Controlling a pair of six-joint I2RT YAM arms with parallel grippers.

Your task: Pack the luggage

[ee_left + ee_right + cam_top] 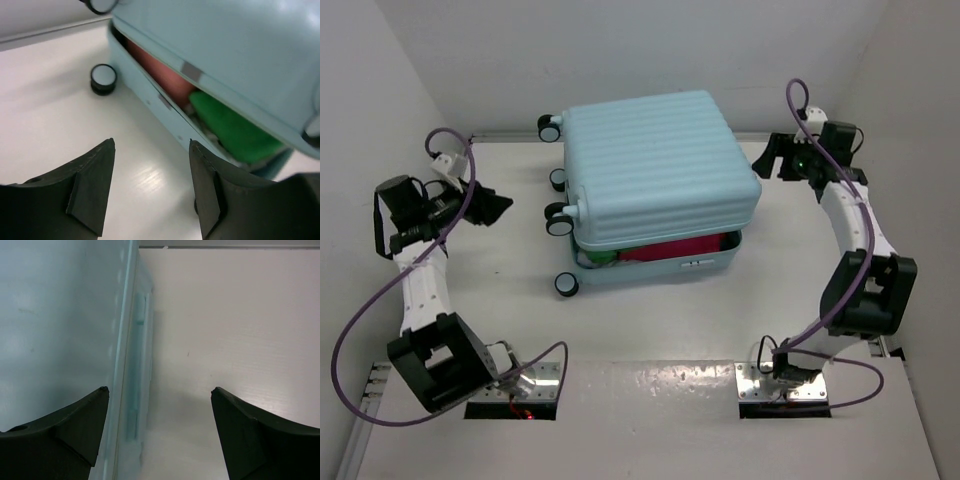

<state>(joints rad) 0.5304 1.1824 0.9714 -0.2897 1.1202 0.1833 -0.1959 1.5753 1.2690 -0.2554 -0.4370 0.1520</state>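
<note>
The pale aqua-blue ribbed luggage point(655, 165) lies in the table's middle, its lid down but slightly ajar at the near edge. A pink-red item point(675, 247) and a green item point(603, 256) show in the gap. In the left wrist view the gap shows the pink point(160, 75) and green point(235, 132) contents. My left gripper point(492, 208) is open and empty, left of the luggage. My right gripper point(775, 160) is open and empty, just right of the luggage's side point(60, 325).
Black spinner wheels point(560, 225) stick out on the luggage's left side; several wheels show in the left wrist view. White walls close the table at the back and sides. The arm bases point(510, 378) sit at the near edge.
</note>
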